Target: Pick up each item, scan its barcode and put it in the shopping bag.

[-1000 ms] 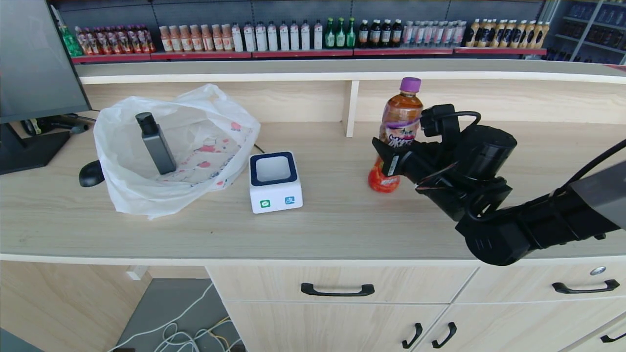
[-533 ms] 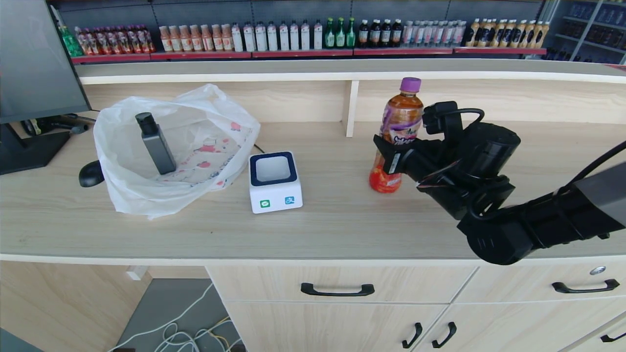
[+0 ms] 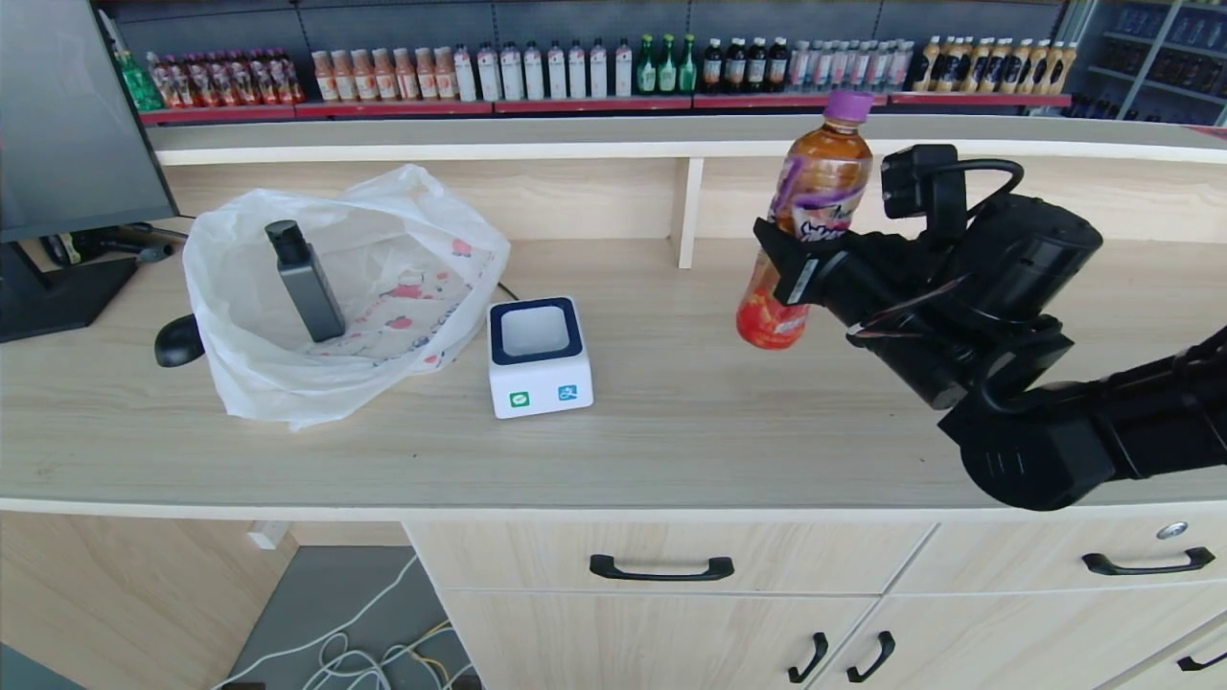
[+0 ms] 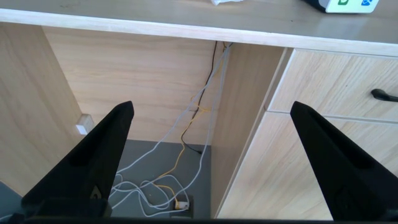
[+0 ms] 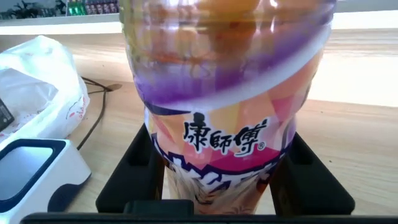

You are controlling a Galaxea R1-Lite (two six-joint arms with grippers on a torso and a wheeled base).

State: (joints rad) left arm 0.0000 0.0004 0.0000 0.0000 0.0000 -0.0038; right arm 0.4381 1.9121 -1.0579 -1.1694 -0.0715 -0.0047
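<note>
My right gripper (image 3: 800, 273) is shut on a tea bottle (image 3: 810, 216) with a purple cap and a purple and orange label, and holds it tilted in the air above the right half of the counter. The right wrist view has the bottle (image 5: 227, 93) close up between the black fingers (image 5: 134, 171). The white barcode scanner (image 3: 538, 356) with a dark-rimmed window stands mid-counter, left of the bottle. A white plastic shopping bag (image 3: 335, 287) lies open further left, with a grey bottle (image 3: 305, 280) upright inside. My left gripper (image 4: 211, 168) hangs open in front of the counter edge.
A monitor (image 3: 72, 125) on a stand occupies the far left, with a black mouse (image 3: 178, 341) beside the bag. A raised ledge with a divider (image 3: 688, 211) runs along the counter's back. Drawers (image 3: 661, 565) sit below the front edge. Cables (image 4: 180, 180) lie on the floor.
My right gripper has lifted the tea bottle off the counter, moving it up and slightly right, and the bottle now tilts. Bag, scanner and grey bottle stayed put.
</note>
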